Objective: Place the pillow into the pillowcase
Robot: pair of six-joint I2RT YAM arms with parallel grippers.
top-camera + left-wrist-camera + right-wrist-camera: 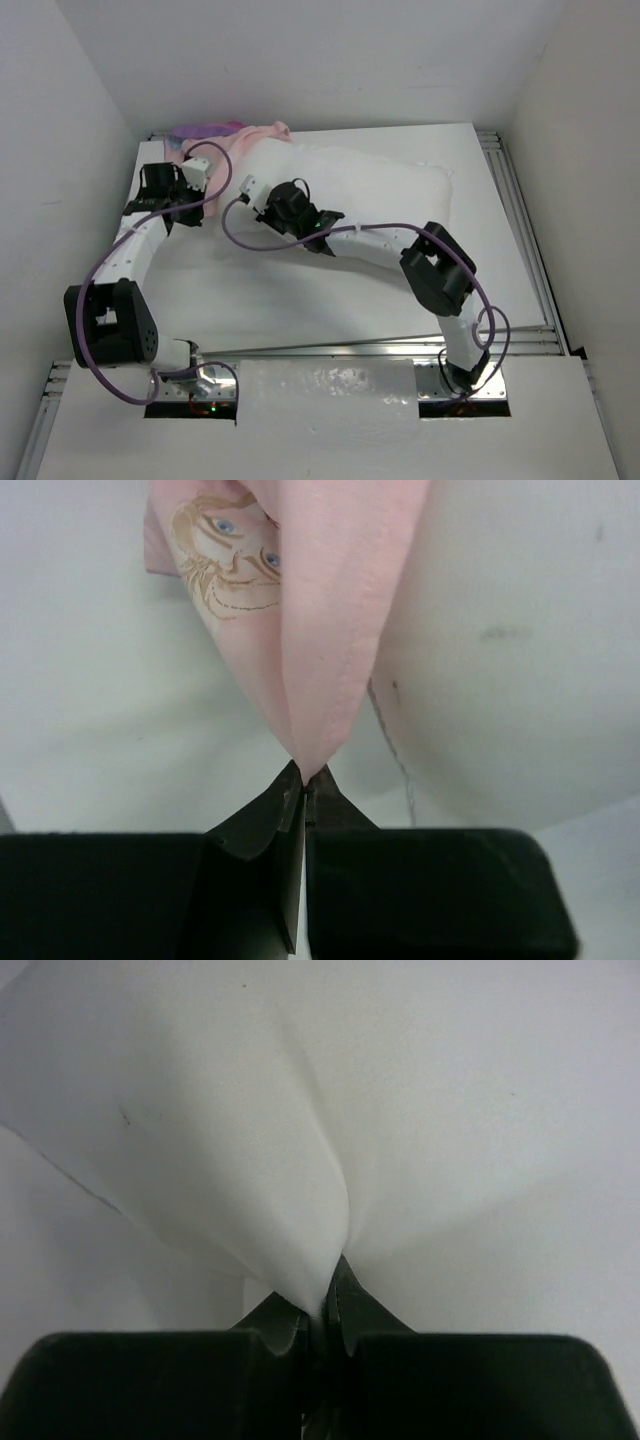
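The white pillow [370,185] lies across the back of the table. The pillowcase [235,133] is bunched at the pillow's far left end, pink with a bit of purple. My left gripper [210,180] is beside that end. In the left wrist view it [303,773] is shut on a pink fold of the pillowcase [330,600], which shows a printed princess face [225,550]. My right gripper [245,193] sits at the pillow's left part. In the right wrist view it [325,1305] is shut on a pinch of the pillow [420,1110].
White walls close in the table on the left, back and right. Metal rails [520,230] run along the right side and across the front [380,345]. A white padded cover [330,400] lies at the near edge between the arm bases. Purple cables [100,270] loop off both arms.
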